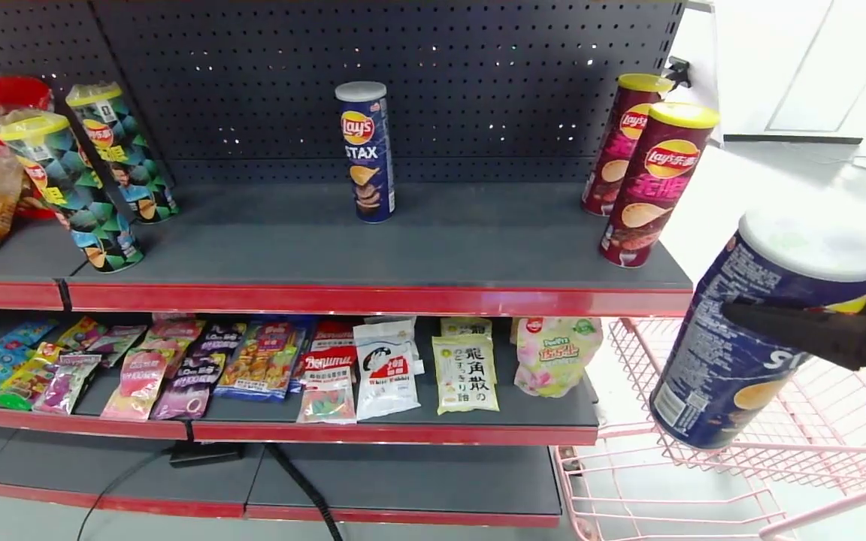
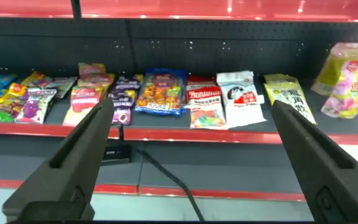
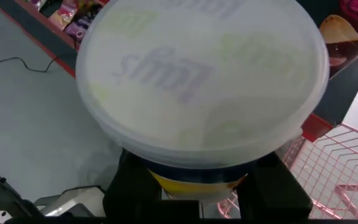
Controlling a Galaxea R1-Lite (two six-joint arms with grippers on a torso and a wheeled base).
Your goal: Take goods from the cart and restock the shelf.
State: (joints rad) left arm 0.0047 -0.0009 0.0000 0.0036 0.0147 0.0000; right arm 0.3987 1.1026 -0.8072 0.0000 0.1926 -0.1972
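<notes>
My right gripper (image 1: 816,330) is shut on a dark blue chip can (image 1: 749,338) with a white lid, holding it tilted in the air over the pink cart (image 1: 749,466), to the right of the shelf. Its lid (image 3: 204,81) sits close before the right wrist camera, with black fingers (image 3: 135,186) clamped below it. A matching blue can (image 1: 365,154) stands upright mid-shelf on the upper shelf (image 1: 373,255). My left gripper (image 2: 191,155) is open and holds nothing, low in front of the lower snack shelf (image 2: 179,134).
Two maroon cans (image 1: 647,173) stand at the upper shelf's right end and two teal-patterned cans (image 1: 87,173) at its left. Snack bags (image 1: 252,368) line the lower shelf. Open shelf surface lies either side of the standing blue can. A black cable (image 2: 173,180) runs across the bottom shelf.
</notes>
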